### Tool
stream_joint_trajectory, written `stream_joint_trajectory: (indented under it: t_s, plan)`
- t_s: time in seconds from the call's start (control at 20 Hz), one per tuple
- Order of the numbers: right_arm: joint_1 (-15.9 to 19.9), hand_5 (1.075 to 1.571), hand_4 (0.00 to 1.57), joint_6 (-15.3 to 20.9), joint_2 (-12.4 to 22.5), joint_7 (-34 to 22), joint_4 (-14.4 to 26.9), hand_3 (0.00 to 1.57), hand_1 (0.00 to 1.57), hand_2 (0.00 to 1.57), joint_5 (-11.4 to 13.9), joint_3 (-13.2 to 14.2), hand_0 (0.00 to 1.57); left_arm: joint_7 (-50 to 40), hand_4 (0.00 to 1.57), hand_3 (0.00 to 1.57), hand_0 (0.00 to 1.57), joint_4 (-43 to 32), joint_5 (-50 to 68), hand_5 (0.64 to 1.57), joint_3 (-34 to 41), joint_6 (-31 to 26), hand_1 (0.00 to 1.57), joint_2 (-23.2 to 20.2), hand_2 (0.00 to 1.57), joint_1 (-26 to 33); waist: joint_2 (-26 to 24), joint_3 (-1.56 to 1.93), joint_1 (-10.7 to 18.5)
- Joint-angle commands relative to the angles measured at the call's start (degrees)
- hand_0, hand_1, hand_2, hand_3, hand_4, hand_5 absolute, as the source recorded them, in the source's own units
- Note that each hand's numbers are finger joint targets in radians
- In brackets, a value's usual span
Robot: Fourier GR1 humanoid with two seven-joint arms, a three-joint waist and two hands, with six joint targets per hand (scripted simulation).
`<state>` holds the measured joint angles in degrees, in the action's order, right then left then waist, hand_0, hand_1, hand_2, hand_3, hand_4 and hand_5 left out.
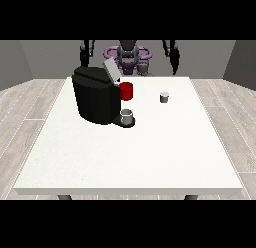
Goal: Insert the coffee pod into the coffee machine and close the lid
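The hand at the view's right (174,68) is shown raised at the far edge of the tabletop (150,152), hanging beside the robot's torso and holding nothing; whether its fingers are straight or curled cannot be told. The hand at the view's left (84,57) is likewise held up behind the table's far edge, touching nothing, and its finger state cannot be told either. From the right-side hand, the coffee pod (164,97) is found forward and slightly inward, towards the camera, standing upright on the tabletop with its long axis vertical and apart from everything else. This hand is judged the nearer of the two to the pod, since the other hand is separated from it by the coffee machine (95,99). The machine is seen as a black block well to the pod's left, with its grey lid (111,71) tilted up and open at the top. A red part (127,91) is attached at the machine's front face, and a grey cup (127,115) is set on the drip base beneath it. What lies inside the cup and the open pod chamber cannot be made out. The pod is judged not yet inserted.
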<state>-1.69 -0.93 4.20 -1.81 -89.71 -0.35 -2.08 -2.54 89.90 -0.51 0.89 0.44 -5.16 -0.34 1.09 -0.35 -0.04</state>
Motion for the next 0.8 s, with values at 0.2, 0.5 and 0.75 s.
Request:
stream_joint_trajectory:
  t_s: [0.2, 0.5, 0.75]
  plan:
    - [2.7, 1.571, 0.00, -1.3, 2.5, -0.3, 2.5, 0.00, 0.00, 0.00, -2.7, 5.0, 0.00, 4.0, 0.00, 0.00, 0.00, 1.9, -4.2, 1.571, -3.5, -6.7, 0.00, -5.8, 0.00, 1.8, -3.5, 0.36, 0.9]
    - [2.2, 1.571, 0.00, 10.7, 0.4, 6.2, 5.0, 0.00, 0.00, 0.00, 7.8, 5.2, 0.00, 12.7, 0.00, 0.00, 0.00, 2.1, -9.8, 1.571, -6.5, -10.9, 0.00, -10.8, 0.00, 3.5, -2.5, 0.35, 1.6]
    - [4.4, 1.571, 0.00, 9.7, 0.0, 4.3, 3.1, 0.00, 0.00, 0.00, 8.7, 2.8, 0.00, 11.4, 0.00, 0.00, 0.00, -5.0, -13.2, 1.571, -1.7, -10.1, 0.00, -14.2, 0.00, -2.4, 1.0, 0.34, -2.7]
